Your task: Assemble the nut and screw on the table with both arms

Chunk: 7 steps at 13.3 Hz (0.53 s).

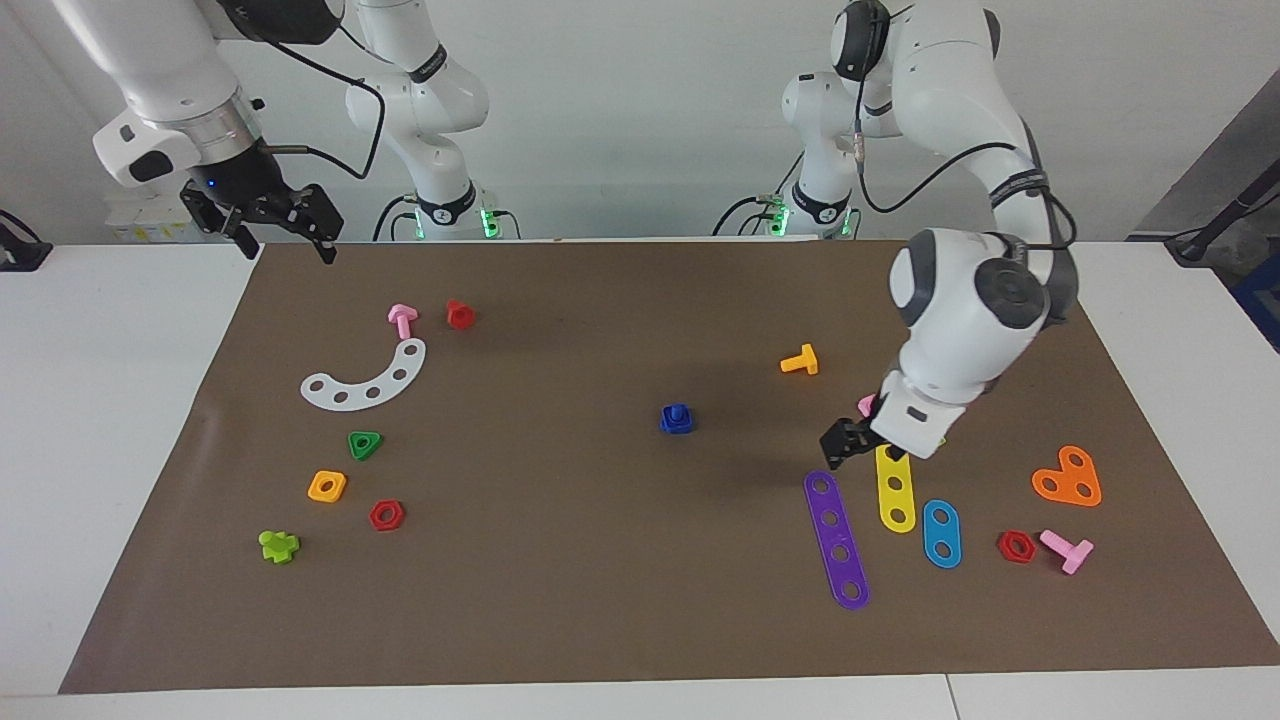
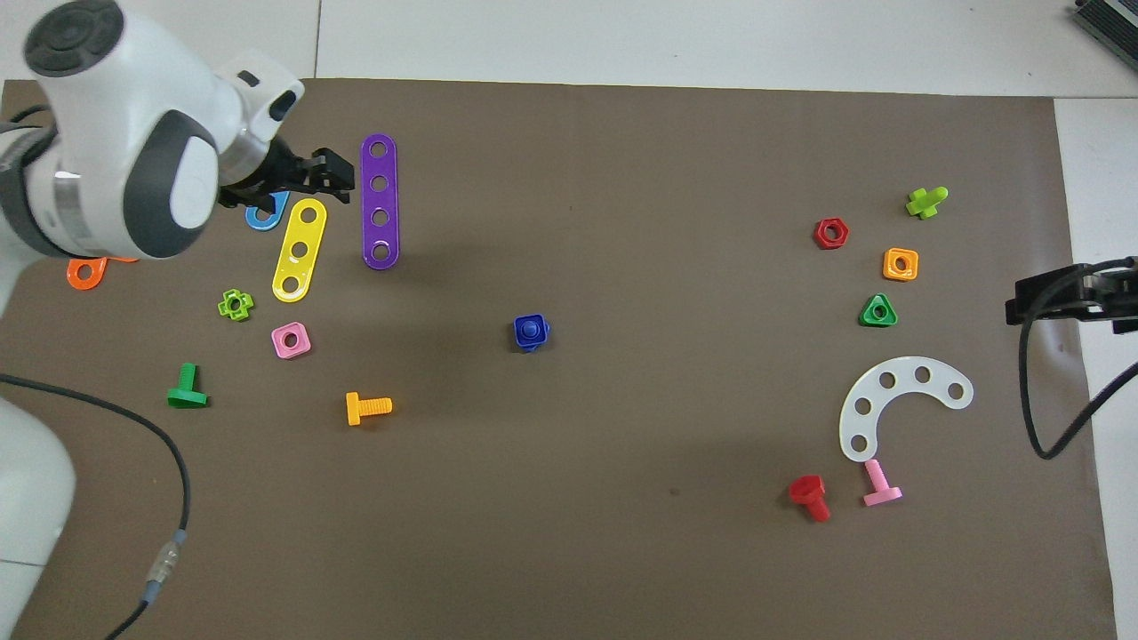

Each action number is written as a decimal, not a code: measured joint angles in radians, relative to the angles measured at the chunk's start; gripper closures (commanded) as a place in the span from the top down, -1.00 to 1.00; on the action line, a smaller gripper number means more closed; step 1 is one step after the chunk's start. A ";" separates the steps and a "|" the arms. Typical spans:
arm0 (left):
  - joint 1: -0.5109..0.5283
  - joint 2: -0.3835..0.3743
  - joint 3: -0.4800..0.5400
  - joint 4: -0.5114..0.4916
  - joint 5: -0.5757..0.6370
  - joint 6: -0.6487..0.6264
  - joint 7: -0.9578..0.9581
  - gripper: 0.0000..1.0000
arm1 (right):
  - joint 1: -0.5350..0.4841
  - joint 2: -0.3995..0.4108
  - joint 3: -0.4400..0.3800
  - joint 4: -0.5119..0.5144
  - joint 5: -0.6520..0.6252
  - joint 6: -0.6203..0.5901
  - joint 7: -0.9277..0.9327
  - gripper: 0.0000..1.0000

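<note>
While our screw [image 1: 677, 415] sits in our nut [image 1: 677, 424] in the middle of the brown mat [image 1: 600, 600], its stem points straight up. Our left gripper [image 1: 845, 445] hangs over the purple strip [image 1: 837, 540], fingers wide apart and empty. Our right gripper [image 1: 285, 225] waits, open and empty.

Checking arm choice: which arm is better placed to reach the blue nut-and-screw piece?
Left, probably. The left end effector hangs low over the strips, while the right end effector waits raised at the mat's right edge, away from the dark-blue nut and screw.
</note>
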 measured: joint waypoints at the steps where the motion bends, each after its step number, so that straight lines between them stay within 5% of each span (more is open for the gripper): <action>1: 0.060 -0.017 0.000 -0.001 0.000 -0.033 0.096 1.00 | 0.000 0.000 0.000 0.000 0.000 0.000 0.000 1.00; 4: 0.169 -0.071 0.001 -0.027 0.003 -0.105 0.249 1.00 | 0.000 -0.001 0.000 0.000 0.000 0.000 0.000 1.00; 7: 0.163 -0.189 -0.005 -0.105 0.114 -0.196 0.256 1.00 | 0.000 -0.001 0.000 0.000 0.000 0.000 0.000 1.00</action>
